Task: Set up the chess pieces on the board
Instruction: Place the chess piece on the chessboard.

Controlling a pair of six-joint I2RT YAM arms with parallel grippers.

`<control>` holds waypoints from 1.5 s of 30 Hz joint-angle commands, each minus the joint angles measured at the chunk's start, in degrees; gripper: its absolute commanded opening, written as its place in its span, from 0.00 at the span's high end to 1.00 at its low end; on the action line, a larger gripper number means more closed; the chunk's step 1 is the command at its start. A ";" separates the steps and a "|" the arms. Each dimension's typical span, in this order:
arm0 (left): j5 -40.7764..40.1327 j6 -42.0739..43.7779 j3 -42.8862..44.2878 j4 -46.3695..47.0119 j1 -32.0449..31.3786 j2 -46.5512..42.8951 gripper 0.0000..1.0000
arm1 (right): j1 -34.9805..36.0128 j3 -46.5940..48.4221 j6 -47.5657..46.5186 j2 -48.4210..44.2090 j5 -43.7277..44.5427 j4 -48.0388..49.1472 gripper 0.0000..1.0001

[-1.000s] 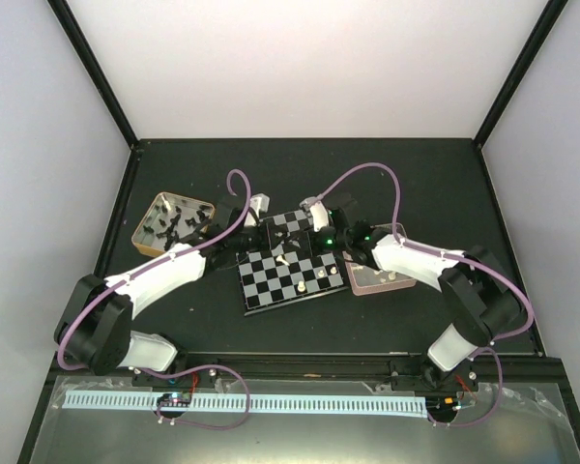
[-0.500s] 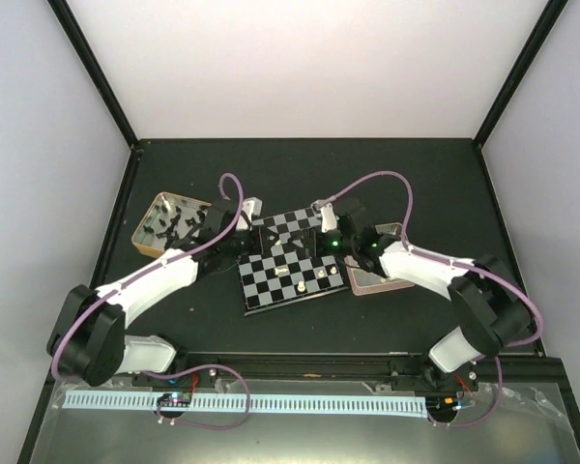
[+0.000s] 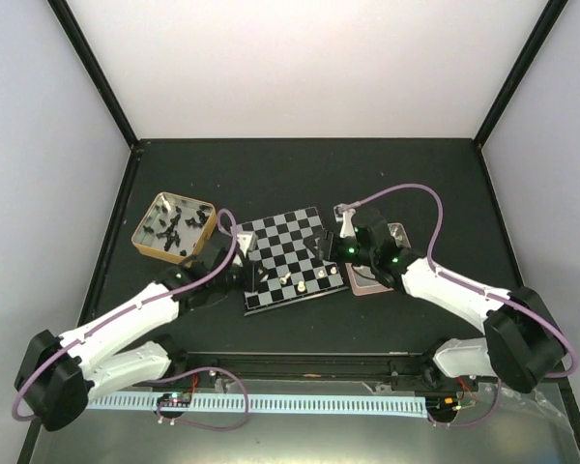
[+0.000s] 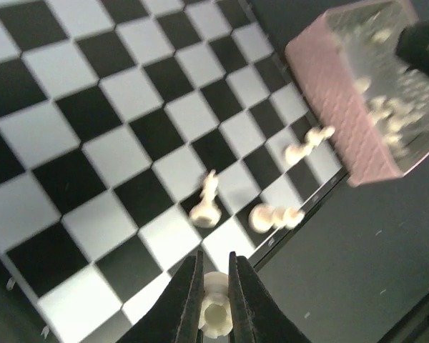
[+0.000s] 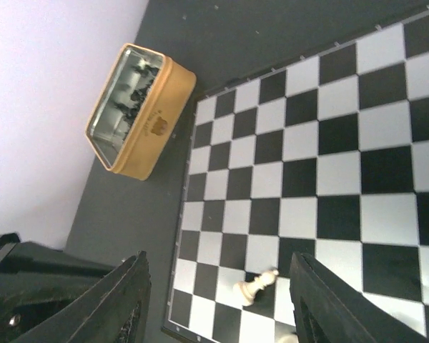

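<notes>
The board [image 3: 290, 237] lies mid-table, its black and pale squares filling the left wrist view [image 4: 93, 143]. My left gripper [image 4: 216, 304] is shut on a cream-white chess piece [image 4: 216, 309] just above the board's near edge; from above it sits at the board's near left corner [image 3: 251, 275]. Three white pieces rest on the near rows [image 4: 206, 204], [image 4: 275, 216], [image 4: 307, 145]. My right gripper [image 5: 222, 300] hangs open and empty over the board's right side [image 3: 333, 253], with one white piece [image 5: 256, 286] below between its fingers [image 5: 121, 300].
A pink square tray [image 4: 350, 121] holding several white pieces sits right of the board, partly under the right arm [image 3: 377, 282]. A gold-rimmed tin [image 3: 174, 225] with black pieces stands left of the board, also in the right wrist view [image 5: 139, 111].
The left gripper drew back from the board's far left to its near left corner, still shut. The right gripper opened wider and shifted right toward the pink tray.
</notes>
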 commanded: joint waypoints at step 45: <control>-23.78 -7.68 -3.11 -9.52 -11.29 -7.27 0.50 | 4.95 4.32 -3.40 0.21 9.82 -21.47 0.45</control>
